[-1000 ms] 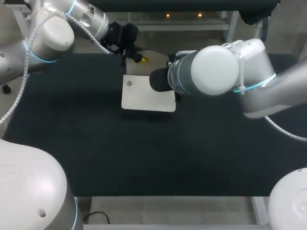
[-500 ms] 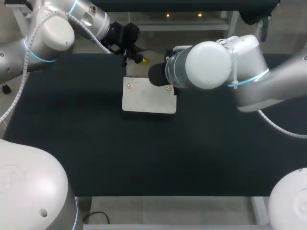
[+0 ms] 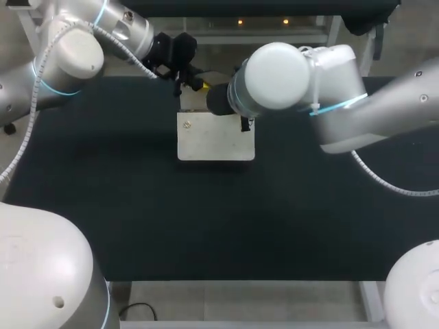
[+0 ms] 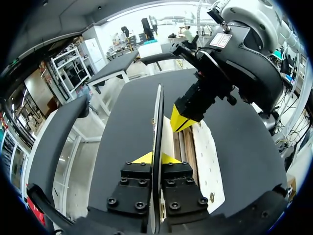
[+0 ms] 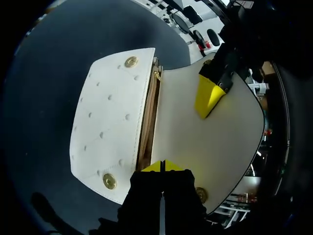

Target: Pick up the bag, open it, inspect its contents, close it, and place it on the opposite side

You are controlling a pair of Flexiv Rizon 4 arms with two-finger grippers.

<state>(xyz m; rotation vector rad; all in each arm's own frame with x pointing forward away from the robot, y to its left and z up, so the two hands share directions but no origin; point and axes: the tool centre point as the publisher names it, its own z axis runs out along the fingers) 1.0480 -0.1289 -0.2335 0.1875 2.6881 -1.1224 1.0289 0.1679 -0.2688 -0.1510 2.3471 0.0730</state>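
While the left gripper [image 4: 157,157] is clamping the rim of the flap [image 5: 210,142] between its two yellow tips and holding it raised off the body, the bag [image 3: 216,140] is held in the air over the far middle of the black table [image 3: 137,205], mouth open. Right gripper [image 5: 162,166]: tips are pressing together at the near end of the mouth, where flap and body meet; whether any material is sitting between them is not showing. Risks, as judged: the flap is being held by a thin edge only, so a sideways pull is likely to slip it free and drop it shut before inspection is done; both grippers are working close together over one small item, so a careless move is risking a finger-to-finger knock or a drag of the whole bag through the air; lifting by the flap alone is likely straining the hinge line. Surroundings: gold snaps [image 5: 130,61] are showing on the studded front panel; the interior is appearing only as a narrow tan slit, contents not discernible. Obstruction: the right arm [image 3: 274,75] is hanging over the bag's far edge in the head view, hiding part of it.
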